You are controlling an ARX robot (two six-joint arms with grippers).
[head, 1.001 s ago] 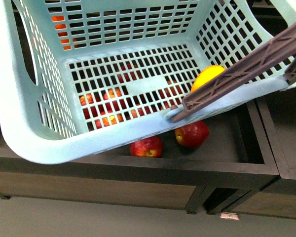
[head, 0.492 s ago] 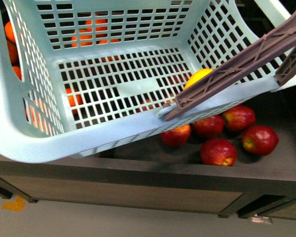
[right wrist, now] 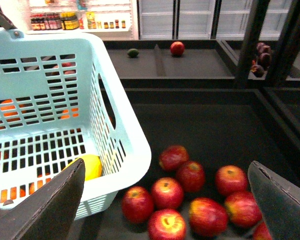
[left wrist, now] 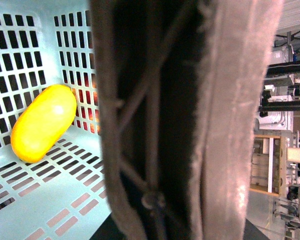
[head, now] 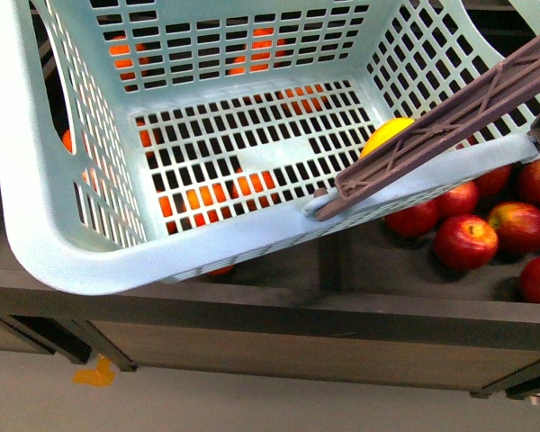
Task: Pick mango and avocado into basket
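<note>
The mango (head: 387,135) lies on the floor of the aqua basket (head: 207,245), cornered by my left gripper's brown finger (head: 432,129) — my right gripper (right wrist: 166,167) gapes wide, empty, over red apples (right wrist: 165,192); left gripper closed on the basket's rim.

Pale aqua slotted basket (head: 36,207), tilted, with the left gripper's brown fingers (head: 450,112) lying across its near right rim. Smooth yellow-orange mango (head: 384,135) already inside, on its side in the right corner of the floor, up against the lattice wall and half hidden behind those fingers. Small dark green avocado (right wrist: 133,52) way back on a dark shelf (right wrist: 190,62), well apart from the basket.
</note>
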